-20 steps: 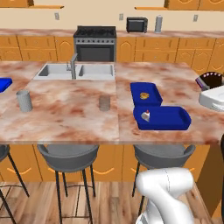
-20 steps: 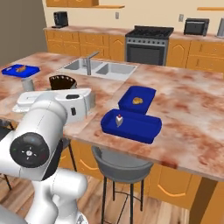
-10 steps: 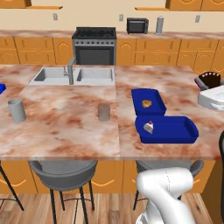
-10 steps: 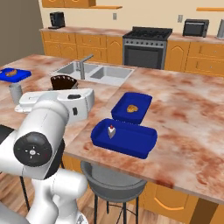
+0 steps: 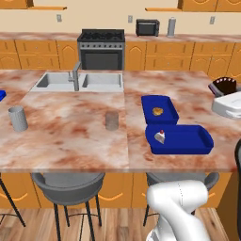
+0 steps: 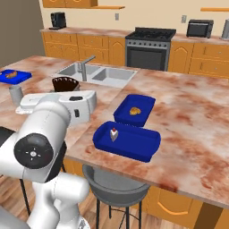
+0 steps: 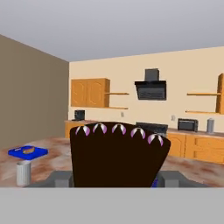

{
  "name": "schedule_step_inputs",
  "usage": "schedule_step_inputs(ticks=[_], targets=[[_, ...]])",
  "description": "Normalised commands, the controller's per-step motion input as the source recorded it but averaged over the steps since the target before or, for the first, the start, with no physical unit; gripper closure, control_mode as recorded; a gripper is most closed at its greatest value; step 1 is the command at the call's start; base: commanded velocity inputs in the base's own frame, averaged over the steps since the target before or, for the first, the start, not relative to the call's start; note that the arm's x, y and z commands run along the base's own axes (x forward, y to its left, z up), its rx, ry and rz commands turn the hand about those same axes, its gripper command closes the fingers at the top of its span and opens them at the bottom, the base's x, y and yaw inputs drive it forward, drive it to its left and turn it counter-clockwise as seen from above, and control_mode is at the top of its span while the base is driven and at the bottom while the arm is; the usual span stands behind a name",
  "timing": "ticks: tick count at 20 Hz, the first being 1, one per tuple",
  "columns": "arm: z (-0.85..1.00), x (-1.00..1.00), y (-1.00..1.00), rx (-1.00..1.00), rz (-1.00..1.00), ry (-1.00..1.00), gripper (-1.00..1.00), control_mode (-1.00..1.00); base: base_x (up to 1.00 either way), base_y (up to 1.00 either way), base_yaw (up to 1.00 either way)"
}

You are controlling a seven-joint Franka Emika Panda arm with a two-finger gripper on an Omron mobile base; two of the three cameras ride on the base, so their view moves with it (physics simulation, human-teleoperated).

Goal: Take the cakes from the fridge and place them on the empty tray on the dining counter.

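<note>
My gripper is shut on the dark chocolate cake, which has pink dollops along its top. From the base cameras, the cake sits in the white hand above the dining counter, beside the trays. The white cake with a red cherry stands in the left end of the near blue tray. The fridge is out of view.
A second blue tray holding a golden pastry lies just behind the near one. The steel sink, two grey cups and another blue tray are on the counter. Bar stools stand along its front.
The base has driven, so the whole scene has shifted: the counter and trays look nearer and have slid across both base views. The chocolate cake stays in my gripper.
</note>
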Motion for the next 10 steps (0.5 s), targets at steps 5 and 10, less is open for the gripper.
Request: schedule_step_inputs(ticks=[5,10], targets=[[-0.16,0.5,-0.41,0.03,0.0,0.44,1.0,-1.0,0.0,0.0,0.0],[-0.36,0.33,-0.55,0.0,0.0,0.36,1.0,-1.0,0.0,0.0,0.0]])
